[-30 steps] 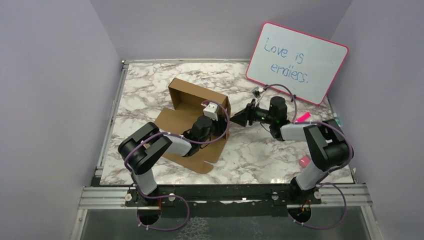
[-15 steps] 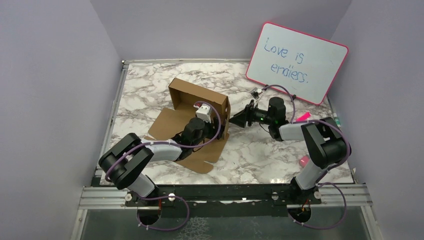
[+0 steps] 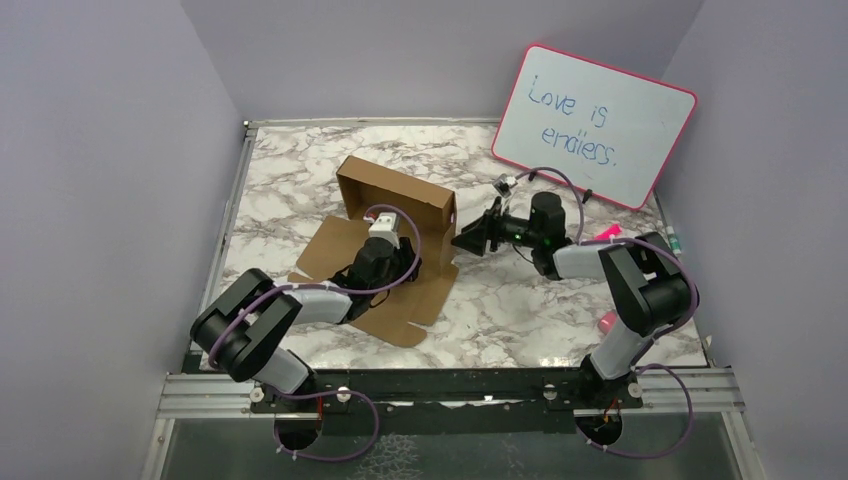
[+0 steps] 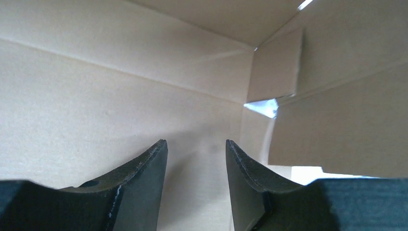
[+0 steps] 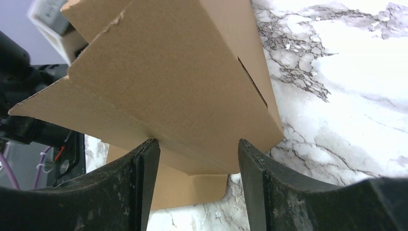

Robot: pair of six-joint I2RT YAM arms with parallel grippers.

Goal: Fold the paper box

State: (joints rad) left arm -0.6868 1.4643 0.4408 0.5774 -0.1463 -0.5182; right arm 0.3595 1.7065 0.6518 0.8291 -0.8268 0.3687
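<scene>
The brown paper box (image 3: 385, 205) is half folded on the marble table, its back and right walls standing and its front flaps lying flat toward me. My left gripper (image 3: 385, 232) is inside the box, open and empty; in the left wrist view (image 4: 196, 144) it points at the inner corner of the cardboard walls (image 4: 120, 72). My right gripper (image 3: 462, 240) is open at the box's outer right wall; in the right wrist view (image 5: 197, 144) its fingertips touch that wall (image 5: 168, 86), holding nothing.
A pink-framed whiteboard (image 3: 592, 125) leans at the back right. Small pink items (image 3: 608, 322) and a teal one lie by the right arm's base near the right table edge. Purple walls enclose the table on three sides.
My left gripper has moved left inside the box, its arm lowering. My right gripper has barely moved at the box's right wall.
</scene>
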